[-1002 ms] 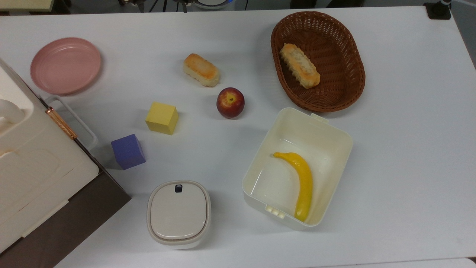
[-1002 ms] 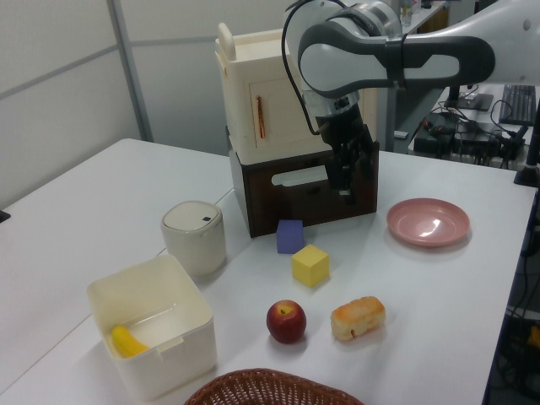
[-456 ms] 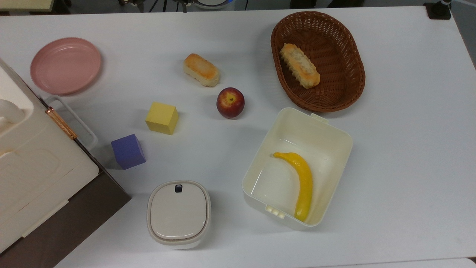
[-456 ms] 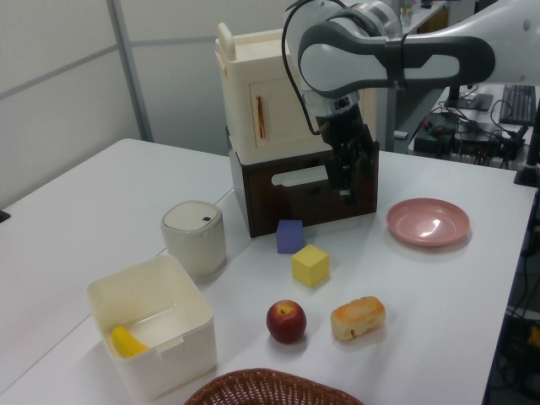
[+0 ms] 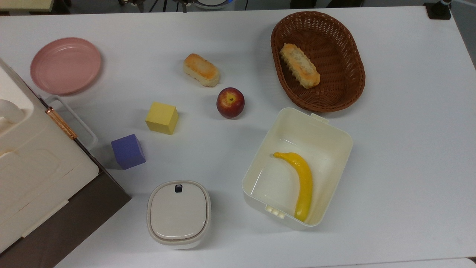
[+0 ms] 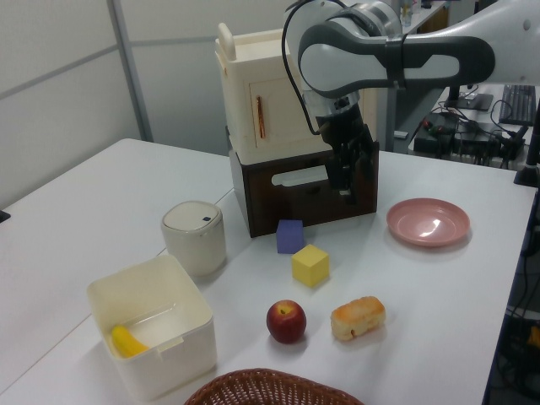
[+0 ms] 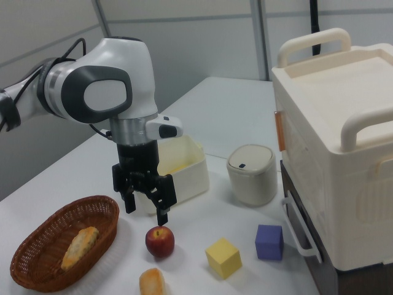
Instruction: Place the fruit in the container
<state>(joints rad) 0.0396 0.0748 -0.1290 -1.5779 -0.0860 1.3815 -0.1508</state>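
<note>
Container point(image 6: 160, 325) wall hides most of banana point(image 6: 126, 342).

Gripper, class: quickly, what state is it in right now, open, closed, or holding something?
Gripper: jaws open, holding nothing, hanging in the air above the apple.

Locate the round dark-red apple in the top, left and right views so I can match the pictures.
Top view: the round dark-red apple sits near the centre, at the yellow cube's right.
Left view: the apple is low and central, below the yellow cube.
Right view: the apple is at lower centre, at the yellow cube's left.
Shared landmark: the yellow cube.
</note>
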